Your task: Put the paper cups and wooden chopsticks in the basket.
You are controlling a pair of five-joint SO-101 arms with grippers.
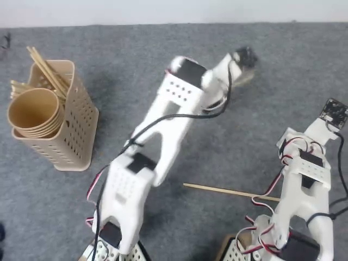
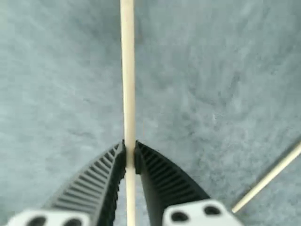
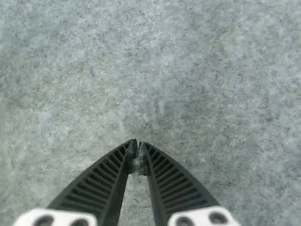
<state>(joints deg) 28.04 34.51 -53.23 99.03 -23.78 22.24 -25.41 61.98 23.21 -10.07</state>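
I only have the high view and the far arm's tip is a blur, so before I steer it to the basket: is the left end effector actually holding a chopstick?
Observer: Yes. The left wrist view shows the left end effector shut on a wooden chopstick, which sticks out well past the fingertips.
Operator: And the right arm, is it carrying anything?
Observer: No. The right end effector is shut with nothing in it, above bare grey mat.

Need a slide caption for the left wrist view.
A wooden chopstick pinched in the left gripper, a second chopstick lying on the grey mat nearby.
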